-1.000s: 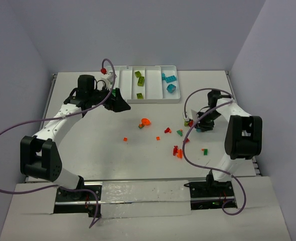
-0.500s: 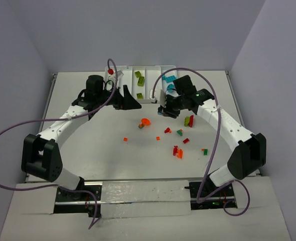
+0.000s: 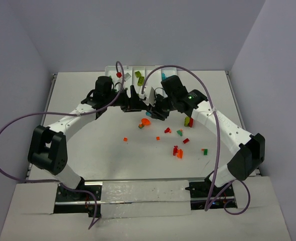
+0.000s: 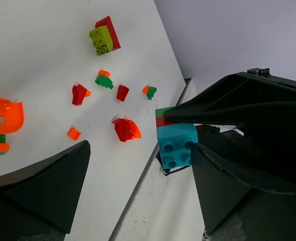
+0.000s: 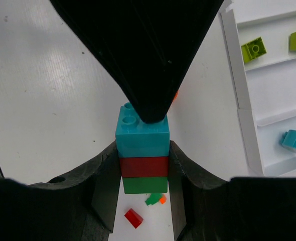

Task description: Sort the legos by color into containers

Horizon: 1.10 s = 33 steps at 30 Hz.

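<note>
My right gripper [image 5: 143, 173] is shut on a stack [image 5: 143, 155] of a teal, a red and a green brick, and holds it above the table in front of the white tray [image 5: 268, 80]. My left gripper [image 4: 138, 146] is open. One of its fingers [image 4: 228, 191] touches the teal brick [image 4: 175, 145] on the stack's end. In the top view the two grippers meet at mid-table, left [image 3: 138, 100] and right [image 3: 155, 111]. Two lime bricks [image 5: 253, 47] and a teal piece [image 5: 294, 140] lie in separate tray compartments.
Loose bricks lie on the table in front: an orange round piece [image 3: 146, 122], a lime-and-red stack [image 3: 188, 121], red bits [image 3: 166, 130], a red-and-orange clump [image 3: 177, 152], and a green-and-orange bit [image 3: 204, 150]. The arms hide most of the tray [image 3: 153, 68].
My right gripper has swung from the right side of the table to the middle, carrying the stack. My left gripper has moved right to meet it.
</note>
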Tool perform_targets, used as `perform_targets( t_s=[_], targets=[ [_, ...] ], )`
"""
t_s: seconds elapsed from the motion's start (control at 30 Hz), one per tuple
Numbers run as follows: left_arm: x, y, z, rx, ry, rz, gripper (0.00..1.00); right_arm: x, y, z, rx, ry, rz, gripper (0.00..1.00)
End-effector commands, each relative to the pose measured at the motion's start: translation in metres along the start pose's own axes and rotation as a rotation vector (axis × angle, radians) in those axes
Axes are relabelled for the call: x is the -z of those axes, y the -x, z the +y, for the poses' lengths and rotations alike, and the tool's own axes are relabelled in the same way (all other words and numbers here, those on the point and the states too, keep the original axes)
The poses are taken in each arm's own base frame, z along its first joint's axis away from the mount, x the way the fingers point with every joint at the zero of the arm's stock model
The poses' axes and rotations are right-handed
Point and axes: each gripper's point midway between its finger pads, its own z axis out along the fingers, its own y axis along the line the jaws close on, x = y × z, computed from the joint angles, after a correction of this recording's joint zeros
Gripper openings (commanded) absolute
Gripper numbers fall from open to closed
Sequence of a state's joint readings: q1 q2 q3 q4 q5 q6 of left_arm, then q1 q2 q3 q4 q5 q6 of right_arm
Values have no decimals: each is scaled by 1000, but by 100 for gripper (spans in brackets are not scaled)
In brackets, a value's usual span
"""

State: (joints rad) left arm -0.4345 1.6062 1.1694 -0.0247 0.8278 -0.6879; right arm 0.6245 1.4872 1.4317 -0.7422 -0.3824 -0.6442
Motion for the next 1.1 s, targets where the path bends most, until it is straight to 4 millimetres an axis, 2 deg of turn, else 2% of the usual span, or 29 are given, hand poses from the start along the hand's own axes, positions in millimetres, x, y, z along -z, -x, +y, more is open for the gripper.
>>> perform_targets(
  t_s=[0.0, 0.23, 0.47, 0.73, 0.83, 0.87, 0.9, 0.97, 1.03, 1.07],
  targets=[
    [-3, 14, -31, -63, -86, -17, 90, 4, 25, -5, -7, -25, -54, 0],
    [-5, 4, -40, -58, -138, 7, 84, -1, 24, -6, -11, -31, -41, 0],
    [-13, -5, -40, -47, -144, 41, 71, 3, 32, -9, -14, -49, -69, 0],
    [-26, -5, -35, -12, -160, 77, 47, 9, 32, -12, -11, -75, -72, 0],
    [-30, -5, -32, -5, -164, 91, 30, 8, 20, -14, -4, -104, -38, 0],
    [-31, -2, -29, -20, -155, 87, 19, 7, 14, -15, 4, -117, -19, 0],
    [-32, -2, -26, -17, -147, 91, 15, 7, 7, -17, 4, -130, 0, 0],
    [-30, 11, -16, -19, -108, 67, 2, 9, -22, -24, 12, -171, 68, 0],
    [-26, 24, -1, -9, -75, 33, 0, 8, -45, -26, -6, -180, 113, 0],
    [-22, 36, 9, -3, -56, 5, 0, 16, -57, -36, -32, -210, 128, 0]
  ],
)
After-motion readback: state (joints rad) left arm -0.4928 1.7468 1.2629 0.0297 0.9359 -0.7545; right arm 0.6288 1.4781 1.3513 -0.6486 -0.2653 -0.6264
